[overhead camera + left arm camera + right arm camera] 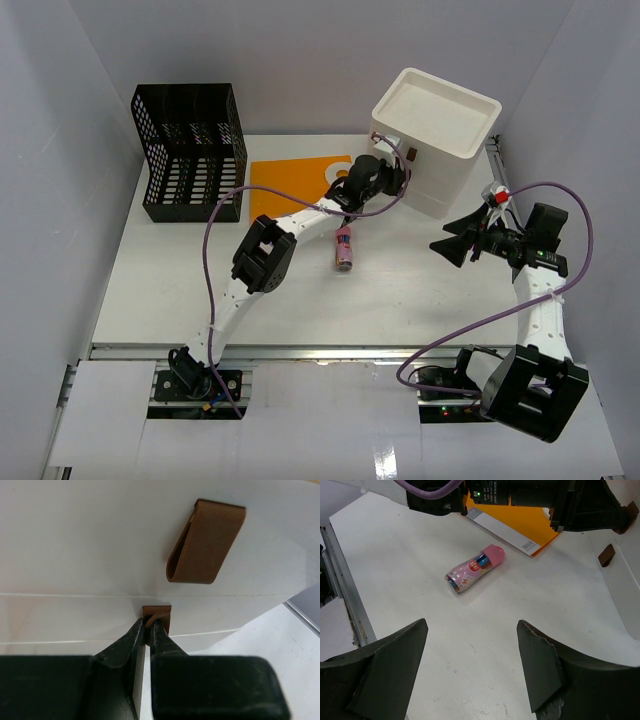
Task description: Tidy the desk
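The white desk (180,290) holds a pink bottle (344,248) lying on its side in the middle; it also shows in the right wrist view (475,569). My left gripper (397,172) is at the front of the white drawer box (440,150). In the left wrist view the left gripper (149,625) is shut on a small brown drawer tab (159,614). A larger brown tab (206,542) hangs on the drawer above. My right gripper (450,243) is open and empty over the right side of the desk, its fingers (395,665) spread wide and facing the bottle.
A black mesh organizer (192,150) stands at the back left. An orange folder (290,180) lies flat between it and the drawer box, also seen in the right wrist view (520,527). A metal rail (300,352) runs along the front edge.
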